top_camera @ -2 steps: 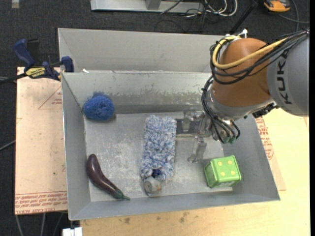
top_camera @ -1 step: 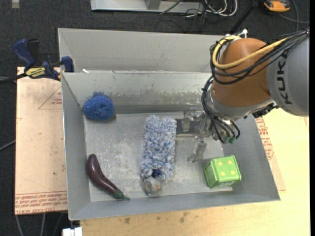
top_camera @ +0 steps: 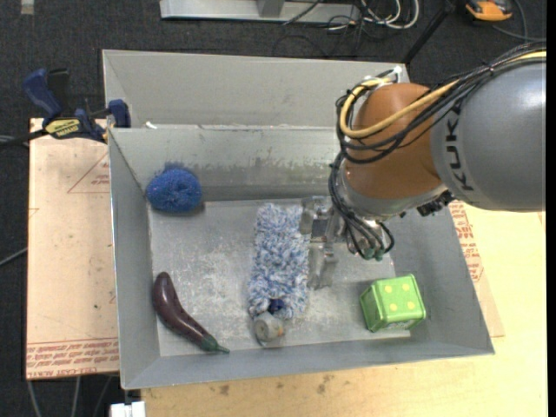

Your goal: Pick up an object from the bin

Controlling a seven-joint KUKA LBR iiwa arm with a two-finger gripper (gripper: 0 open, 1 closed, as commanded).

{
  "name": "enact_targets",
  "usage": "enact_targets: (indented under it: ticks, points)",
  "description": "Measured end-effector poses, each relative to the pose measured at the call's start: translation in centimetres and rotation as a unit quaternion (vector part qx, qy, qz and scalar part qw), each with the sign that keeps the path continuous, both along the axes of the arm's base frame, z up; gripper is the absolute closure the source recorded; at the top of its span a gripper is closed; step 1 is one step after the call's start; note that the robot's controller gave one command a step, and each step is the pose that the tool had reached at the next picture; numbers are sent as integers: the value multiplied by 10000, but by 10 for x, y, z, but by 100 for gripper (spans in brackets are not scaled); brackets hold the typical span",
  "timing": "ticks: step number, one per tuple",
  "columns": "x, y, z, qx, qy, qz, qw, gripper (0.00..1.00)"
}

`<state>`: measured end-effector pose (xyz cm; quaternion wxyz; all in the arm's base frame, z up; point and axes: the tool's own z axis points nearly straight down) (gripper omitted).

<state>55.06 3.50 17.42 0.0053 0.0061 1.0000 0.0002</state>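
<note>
In from the right: a smooth grey arm (top_camera: 504, 137), its wrist wrapped in a rounded orange cover (top_camera: 391, 150) and looped with yellow and black cable (top_camera: 369, 115). Below that, the gripper (top_camera: 319, 268), bare metal, pointing down at the floor near the middle of the grey metal bin (top_camera: 130, 233). Impossible to tell how far open. No thing visible in its grip.

Just beside the gripper, on its left: a long shaggy cloth (top_camera: 280, 254), blue and white, nubby like chenille, laid lengthwise from mid-floor toward the near wall. Gripper at the cloth's right edge, touching or just clear of it; cannot tell which. At the cloth's near end, touching it: a small roundish lump (top_camera: 269, 328), mottled pale grey, kind not clear.

To the gripper's right and nearer the front wall, well apart from the cloth: a green cube (top_camera: 393, 302), soft-edged like foam, marked with yellow dots as on a die. Toward the far left corner, by the back wall: a blue ball (top_camera: 175, 189), fuzzy and scrubby in texture. Along the near left, apart from everything else: a toy aubergine (top_camera: 178, 313), glossy dark purple, curved and tapering, green stalk end toward the front wall. Across the floor: dull sheet metal, speckled with pale scuffs, thickest round the cloth.
</note>
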Motion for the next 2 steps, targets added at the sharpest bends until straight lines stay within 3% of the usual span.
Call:
enact_targets:
  ticks: [1, 2]
  points:
    - [4, 22, -39, 0, 64, 641, 9979, 0]
    - [18, 62, -89, 0, 10, 1399, 9902, 100]
